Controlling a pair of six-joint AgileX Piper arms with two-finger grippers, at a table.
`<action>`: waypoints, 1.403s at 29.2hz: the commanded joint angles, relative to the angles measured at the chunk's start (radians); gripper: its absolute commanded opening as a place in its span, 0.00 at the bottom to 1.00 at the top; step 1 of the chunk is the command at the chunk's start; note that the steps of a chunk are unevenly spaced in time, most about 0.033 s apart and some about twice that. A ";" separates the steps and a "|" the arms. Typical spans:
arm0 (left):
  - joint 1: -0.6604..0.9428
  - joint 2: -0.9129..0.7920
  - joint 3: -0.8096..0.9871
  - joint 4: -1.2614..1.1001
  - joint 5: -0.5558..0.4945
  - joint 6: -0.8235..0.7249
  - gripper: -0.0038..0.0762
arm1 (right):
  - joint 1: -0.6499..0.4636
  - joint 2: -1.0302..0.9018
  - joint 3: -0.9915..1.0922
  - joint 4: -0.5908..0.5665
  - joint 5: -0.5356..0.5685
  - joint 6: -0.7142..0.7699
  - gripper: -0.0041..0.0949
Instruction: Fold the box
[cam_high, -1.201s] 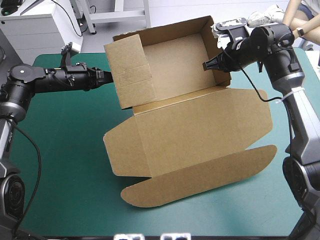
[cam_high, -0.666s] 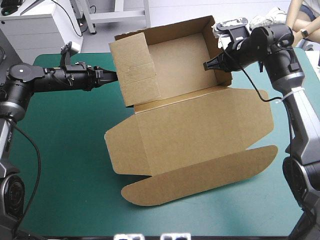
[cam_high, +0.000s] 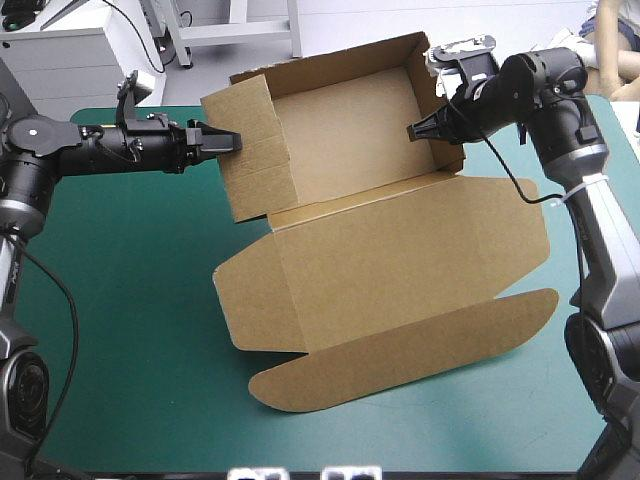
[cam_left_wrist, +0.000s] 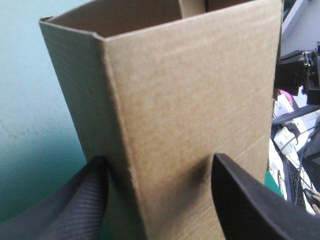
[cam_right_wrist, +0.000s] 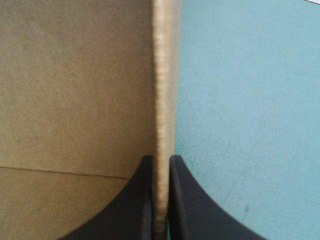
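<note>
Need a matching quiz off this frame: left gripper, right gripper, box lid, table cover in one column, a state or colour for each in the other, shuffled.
Column 1
1. left gripper
2. right gripper
3. lid
4. table cover

Column 2
A. teal-green
B. shut on a wall of the box
C. lying flat, spread open
D. open, fingers either side of a box corner

Pairs: 1-D; 2-B; 3-C; 4-A
</note>
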 joint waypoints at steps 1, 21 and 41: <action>-0.002 -0.045 -0.033 -0.080 -0.001 -0.006 0.59 | -0.003 -0.053 -0.035 0.014 0.004 0.002 0.02; -0.288 -0.045 -0.224 0.555 -0.197 -0.526 0.53 | 0.039 -0.053 -0.037 -0.057 -0.002 0.044 0.03; -0.381 -0.043 -0.298 0.806 -0.091 -0.611 0.53 | 0.068 -0.053 -0.037 -0.105 0.004 0.058 0.03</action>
